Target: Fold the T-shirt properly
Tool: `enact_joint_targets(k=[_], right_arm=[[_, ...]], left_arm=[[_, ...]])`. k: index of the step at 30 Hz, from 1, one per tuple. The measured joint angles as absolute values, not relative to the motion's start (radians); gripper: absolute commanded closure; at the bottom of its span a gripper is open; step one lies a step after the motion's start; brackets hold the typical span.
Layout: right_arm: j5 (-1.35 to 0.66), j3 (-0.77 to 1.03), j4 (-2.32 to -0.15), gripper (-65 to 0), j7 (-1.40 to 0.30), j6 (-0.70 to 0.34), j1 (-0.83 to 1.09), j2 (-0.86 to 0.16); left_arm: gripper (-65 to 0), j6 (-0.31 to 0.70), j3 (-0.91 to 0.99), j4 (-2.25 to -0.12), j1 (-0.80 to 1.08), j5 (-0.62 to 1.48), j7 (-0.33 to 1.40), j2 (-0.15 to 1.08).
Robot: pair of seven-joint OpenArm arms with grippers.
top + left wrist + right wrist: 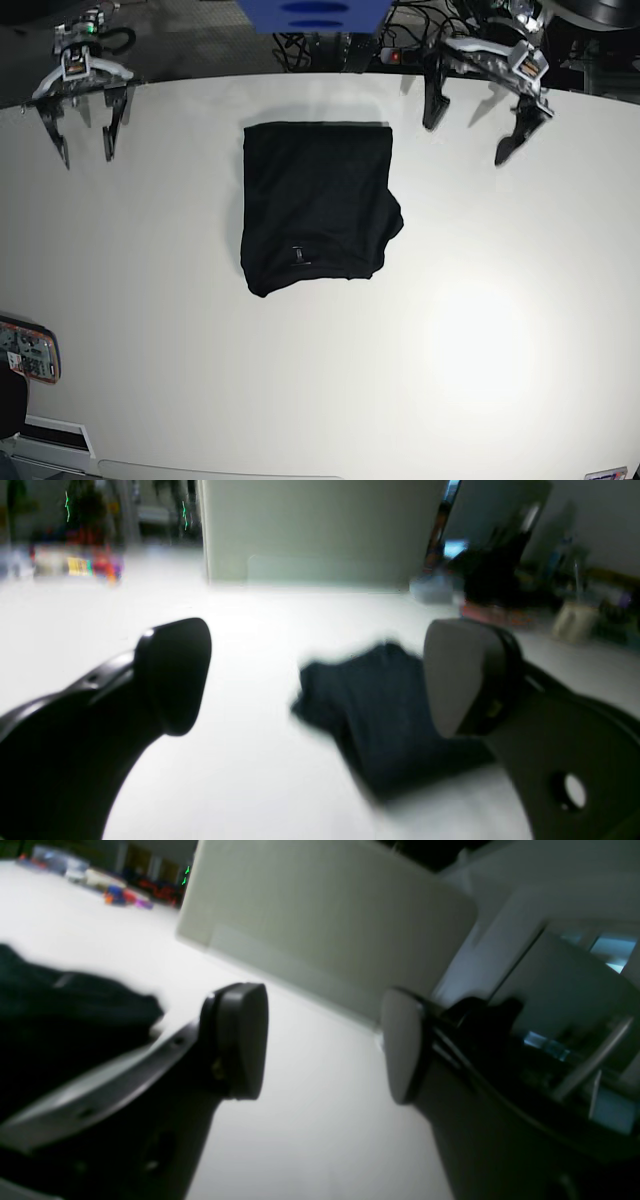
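Base view, T-shirt (315, 205) on table (untouched)

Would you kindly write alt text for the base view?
A black T-shirt, folded into a rough rectangle, lies on a white table. The left gripper and right gripper hang open at the far edge, well apart from it.

Left gripper (320, 680) spread wide over white table (240, 760); black T-shirt (385, 720) beyond, blurred.
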State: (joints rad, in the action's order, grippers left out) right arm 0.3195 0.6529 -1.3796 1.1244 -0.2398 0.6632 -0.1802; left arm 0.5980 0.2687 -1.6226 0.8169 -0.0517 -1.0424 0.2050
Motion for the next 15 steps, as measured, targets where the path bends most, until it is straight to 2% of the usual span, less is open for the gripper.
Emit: enact_joint_targets(k=[9, 12, 15], right_arm=[[0.324, 0.654, -1.342, -34.6, 1.125, -0.239, 0.827, -0.203], [0.318, 0.659, -1.335, -34.6, 1.124, -0.236, 0.901, -0.211], [0.318, 0.656, -1.345, -34.6, 1.124, -0.236, 0.95, -0.212]], left_arm=[[-65.0, 0.599, 0.27, -1.563, 0.948, -0.188, -1.047, 0.212], [-65.0, 0.607, 0.268, -1.519, 0.979, -0.26, -1.031, 0.245], [-65.0, 0.593, 0.27, -1.497, 0.999, -0.247, -1.045, 0.283]])
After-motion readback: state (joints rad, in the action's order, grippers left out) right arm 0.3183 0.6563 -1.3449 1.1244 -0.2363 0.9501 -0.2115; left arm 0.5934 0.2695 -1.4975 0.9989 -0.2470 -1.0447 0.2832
